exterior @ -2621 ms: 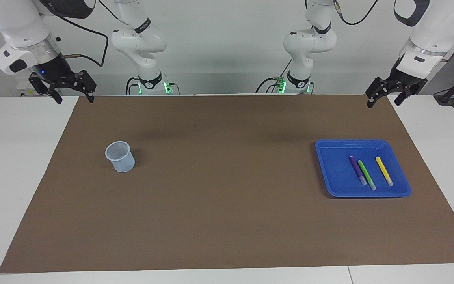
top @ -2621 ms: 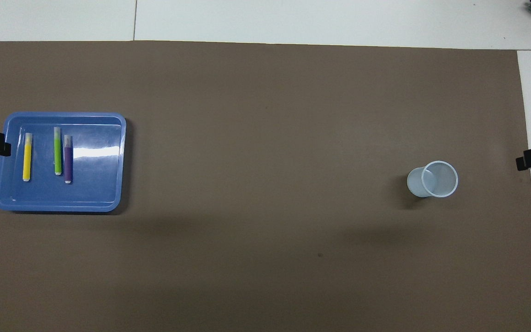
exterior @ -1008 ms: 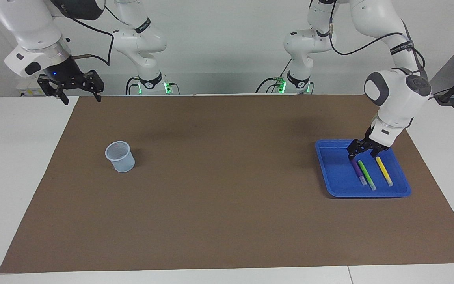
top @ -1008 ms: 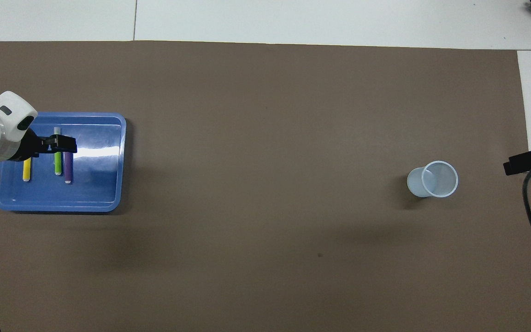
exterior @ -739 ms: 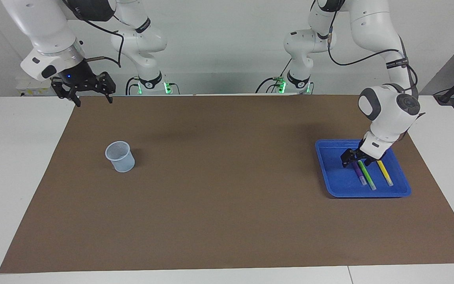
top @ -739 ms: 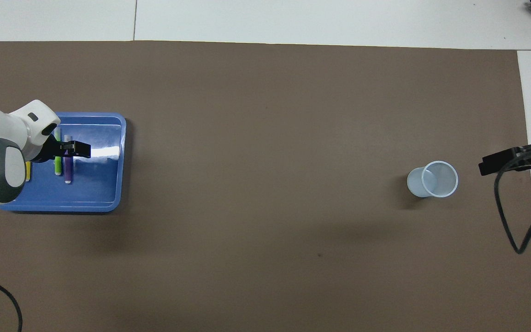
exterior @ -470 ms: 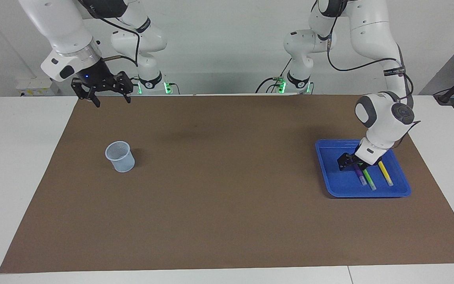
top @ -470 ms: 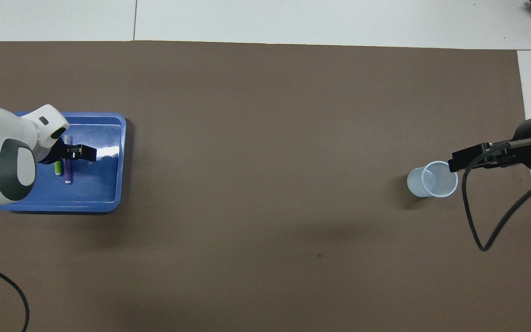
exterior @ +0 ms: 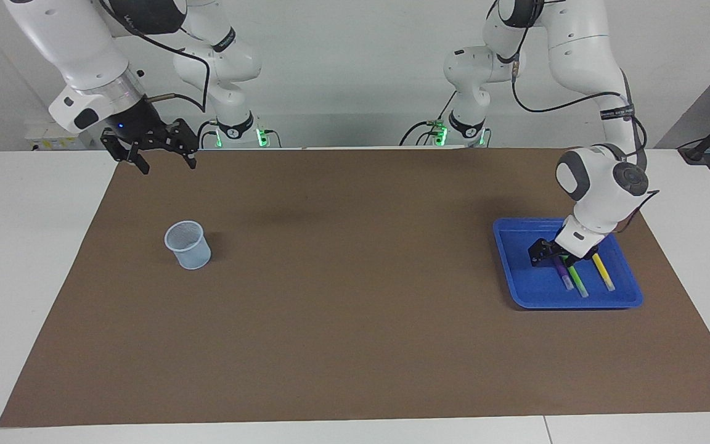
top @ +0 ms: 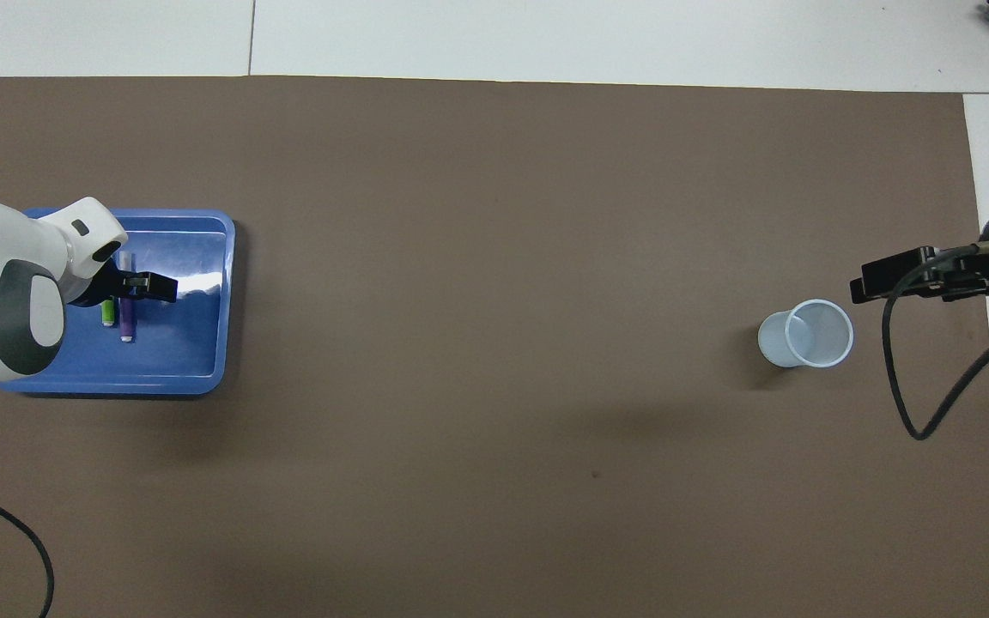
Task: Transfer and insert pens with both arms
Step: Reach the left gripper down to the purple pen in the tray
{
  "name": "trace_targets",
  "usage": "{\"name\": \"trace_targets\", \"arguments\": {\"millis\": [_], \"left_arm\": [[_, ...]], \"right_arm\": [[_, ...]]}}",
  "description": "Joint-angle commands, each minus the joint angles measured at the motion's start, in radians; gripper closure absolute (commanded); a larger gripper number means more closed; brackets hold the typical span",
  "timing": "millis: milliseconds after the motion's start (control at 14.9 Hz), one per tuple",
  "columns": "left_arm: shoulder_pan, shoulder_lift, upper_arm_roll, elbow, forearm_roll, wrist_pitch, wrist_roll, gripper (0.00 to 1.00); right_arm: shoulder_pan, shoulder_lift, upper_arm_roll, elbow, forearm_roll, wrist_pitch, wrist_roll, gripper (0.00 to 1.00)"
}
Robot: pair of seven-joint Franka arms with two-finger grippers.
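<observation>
- Toward the left arm's end of the table I see the blue tray, which lies on the brown mat near the mat's edge.
- Inside the tray lie the purple pen, the green pen and the yellow pen, side by side; purple and green are close together, yellow is a little apart.
- My left gripper is low in the tray, over the purple pen's middle. Its fingers are spread and grasp nothing.
- My right gripper hangs in the air over the mat near the cup, fingers spread, with nothing in it.
- At the right arm's end stands the pale cup, upright.
- Between cup and tray the mat is bare and wide.
</observation>
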Motion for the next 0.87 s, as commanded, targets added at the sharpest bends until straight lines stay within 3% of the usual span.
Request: {"name": "trace_targets", "arguments": {"millis": [0,336,538,672,807], "left_arm": [[0.009,0.003,-0.001,-0.024,0.0,0.035,0.023,0.0],[0.009,0.0,-0.001,-0.096,0.0,0.126,0.021,0.0],[0.007,0.0,-0.001,-0.085,0.0,0.11,0.018,0.01],[0.003,0.0,0.002,-0.073,0.0,0.08,0.014,0.3],[0.007,0.0,0.002,-0.068,0.0,0.063,0.014,0.59]], "right_arm": [[-0.007,0.003,0.005,-0.009,0.025,-0.02,0.006,0.0],[-0.007,0.001,0.004,0.017,-0.116,-0.144,0.003,0.0],[-0.006,0.0,0.004,0.02,-0.114,-0.099,0.005,0.0],[0.002,-0.013,0.011,-0.037,-0.114,-0.035,0.005,0.0],[-0.017,-0.005,0.007,0.006,-0.117,-0.068,-0.021,0.0]]}}
